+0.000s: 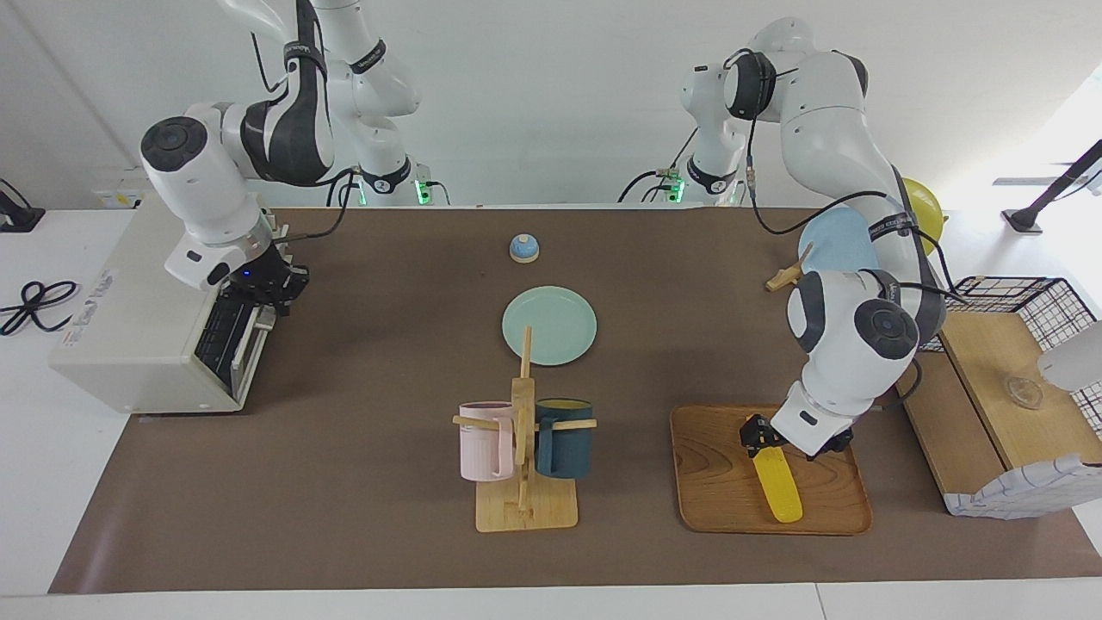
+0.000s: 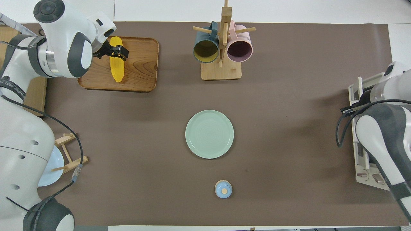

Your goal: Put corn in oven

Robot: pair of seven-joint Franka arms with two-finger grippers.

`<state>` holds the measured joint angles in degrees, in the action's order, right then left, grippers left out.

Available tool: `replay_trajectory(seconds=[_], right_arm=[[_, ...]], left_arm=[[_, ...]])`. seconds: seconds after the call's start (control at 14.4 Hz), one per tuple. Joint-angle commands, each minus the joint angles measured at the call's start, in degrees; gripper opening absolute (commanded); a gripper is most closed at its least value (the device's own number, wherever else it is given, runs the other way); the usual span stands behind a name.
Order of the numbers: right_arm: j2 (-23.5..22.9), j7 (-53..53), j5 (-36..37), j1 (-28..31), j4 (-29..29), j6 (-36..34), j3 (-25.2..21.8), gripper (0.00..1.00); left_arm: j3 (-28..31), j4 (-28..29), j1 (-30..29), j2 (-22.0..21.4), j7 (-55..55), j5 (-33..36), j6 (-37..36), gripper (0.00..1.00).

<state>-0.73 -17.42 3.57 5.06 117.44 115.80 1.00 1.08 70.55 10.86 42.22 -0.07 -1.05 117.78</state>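
Note:
The yellow corn (image 1: 780, 491) lies on a wooden tray (image 1: 715, 482) toward the left arm's end of the table; it also shows in the overhead view (image 2: 116, 69). My left gripper (image 1: 764, 446) is down at the end of the corn nearer the robots, with a black finger on each side (image 2: 116, 54), still open. The corn rests on the tray (image 2: 141, 70). The off-white oven (image 1: 129, 336) stands at the right arm's end of the table. My right gripper (image 1: 274, 291) is at the top edge of its dark door. In the overhead view the right arm hides that gripper.
A wooden mug rack (image 1: 525, 430) with a pink and a dark teal mug stands mid-table. A green plate (image 1: 549, 325) and a small blue knob (image 1: 524, 248) lie nearer the robots. A wire-and-wood basket shelf (image 1: 1007, 379) and a blue plate on a stand (image 1: 839, 241) are beside the left arm.

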Motion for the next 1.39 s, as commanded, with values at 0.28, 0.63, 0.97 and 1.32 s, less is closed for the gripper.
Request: replay_trajectory(seconds=[0.28,0.63,0.97,1.32], right_arm=[[-1.4,3.4,-0.8,-1.9,3.1,5.1,0.1,0.00],[-0.8,4.0,-1.0,-2.2,5.4,7.0,0.1,0.00],[-0.8,5.5,-1.0,-2.3,6.8,8.7,0.5,0.00],[-1.9,6.7,-1.0,-3.8,7.0,10.9,0.5,0.00]], left_arm=[[-1.6,-3.1,-1.6,4.1,1.2,-0.7,3.0,1.00],[-1.6,-2.9,-2.1,4.1,1.6,-0.9,3.7,0.21],[-1.5,-3.0,-1.6,3.8,1.2,-2.6,2.8,0.00],[-1.0,-3.1,-1.3,1.0,0.9,-6.3,-2.0,0.00]])
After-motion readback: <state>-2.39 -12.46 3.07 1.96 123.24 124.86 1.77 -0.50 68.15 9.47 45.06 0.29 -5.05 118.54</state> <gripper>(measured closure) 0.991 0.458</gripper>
